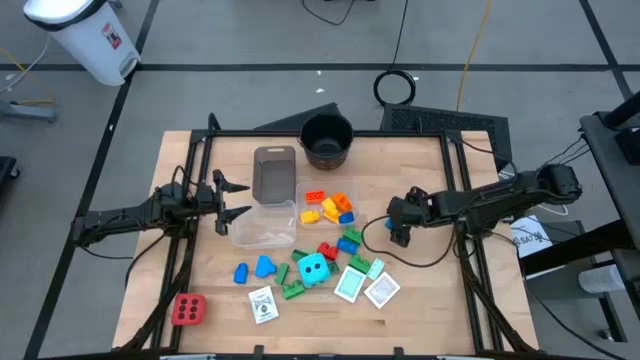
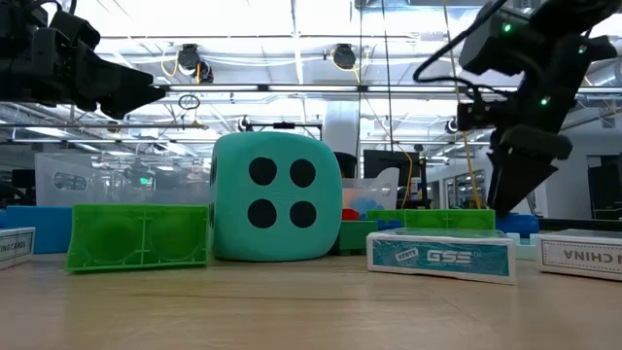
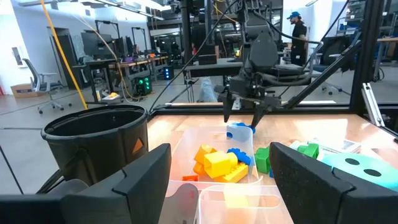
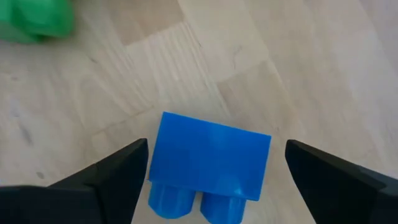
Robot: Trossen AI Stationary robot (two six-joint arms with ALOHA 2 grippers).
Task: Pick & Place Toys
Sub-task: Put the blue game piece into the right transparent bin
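Note:
A blue two-stud block (image 4: 208, 162) lies on the wooden table, right of the toy pile. My right gripper (image 4: 216, 158) hangs over it, slanting down. It is open, one finger on each side of the block, clear of it. From the left wrist view the right gripper (image 3: 242, 115) shows just above this block (image 3: 239, 131). My left gripper (image 1: 232, 201) waits open and level at the table's left. More toys lie near the front: a cyan dotted cube (image 1: 313, 268), a red dotted cube (image 1: 188, 310), cards (image 1: 350, 285) and small blocks (image 1: 265, 266).
A clear tub (image 1: 300, 192) holds yellow, orange and blue blocks. A second clear tub (image 1: 262, 228) and a grey tub (image 1: 275, 172) stand left of it. A black round pot (image 1: 327, 140) stands at the far edge. Bare table lies right of my right gripper.

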